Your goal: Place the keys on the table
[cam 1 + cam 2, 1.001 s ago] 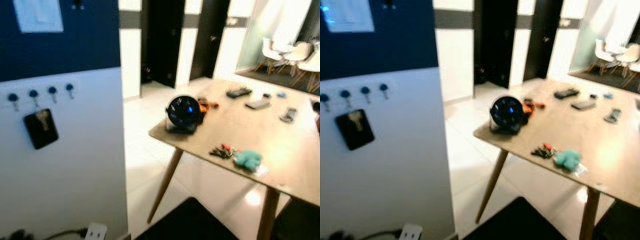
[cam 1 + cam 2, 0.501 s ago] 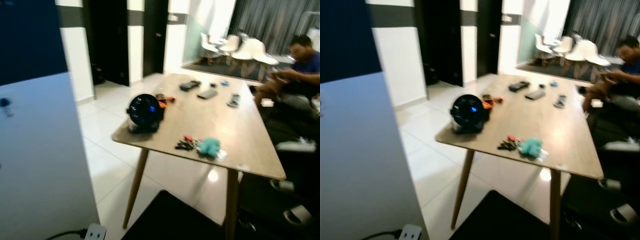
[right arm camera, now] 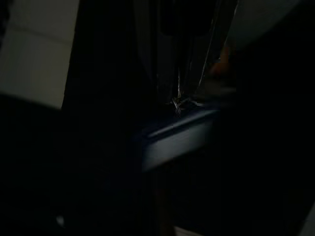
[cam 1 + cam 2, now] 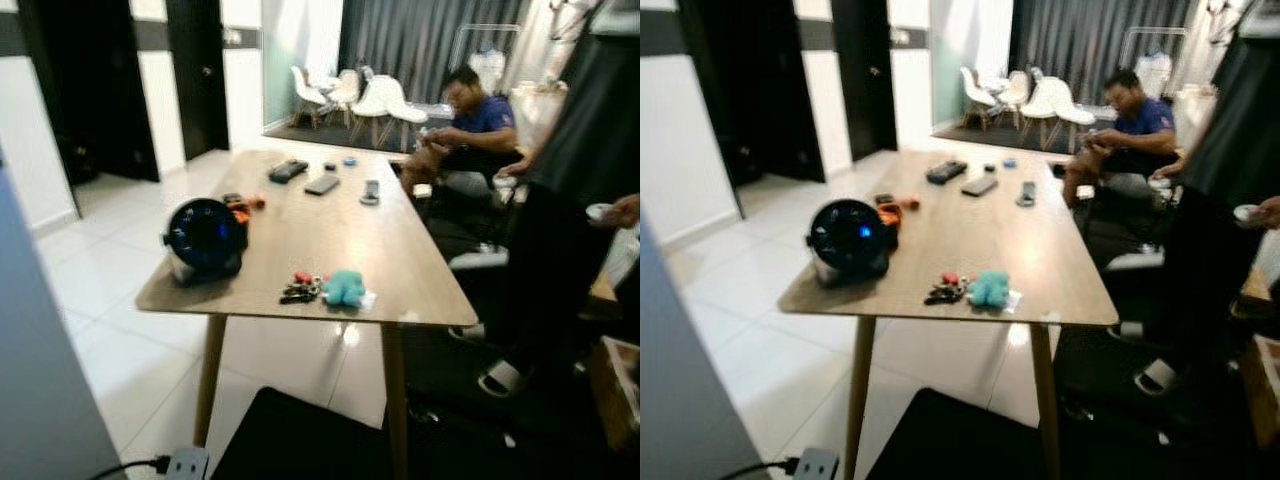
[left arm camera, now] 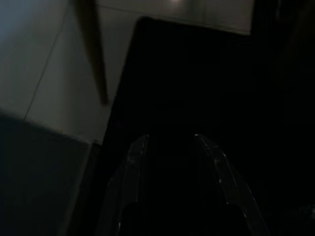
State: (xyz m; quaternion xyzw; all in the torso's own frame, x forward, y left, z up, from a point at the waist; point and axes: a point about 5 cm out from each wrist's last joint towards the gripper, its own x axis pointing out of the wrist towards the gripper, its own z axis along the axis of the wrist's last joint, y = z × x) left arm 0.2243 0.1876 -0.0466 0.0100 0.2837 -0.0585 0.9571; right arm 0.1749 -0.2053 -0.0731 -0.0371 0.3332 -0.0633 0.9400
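A long wooden table [image 4: 330, 225] stands ahead of me. Near its front edge lies a bunch of keys [image 4: 299, 289] with a teal plush charm [image 4: 345, 288]. In the dark left wrist view my left gripper [image 5: 170, 140] hangs open over a black floor mat [image 5: 197, 83], with nothing between its fingers. In the dark right wrist view my right gripper [image 3: 181, 101] has its fingers pressed together on a small glinting metal thing that looks like a key ring.
On the table's left corner sits a round black device with a blue light [image 4: 205, 238]; phones and remotes [image 4: 322, 184] lie further back. One person sits [image 4: 480, 120] beyond the table, another stands at the right [image 4: 570, 200]. Wall panel [image 4: 40, 380] at left; power strip [image 4: 185, 463] on my own body.
The camera has swung to the right: the wall with the key hooks has left the picture, the table now sits in the middle, and two people have come into view.
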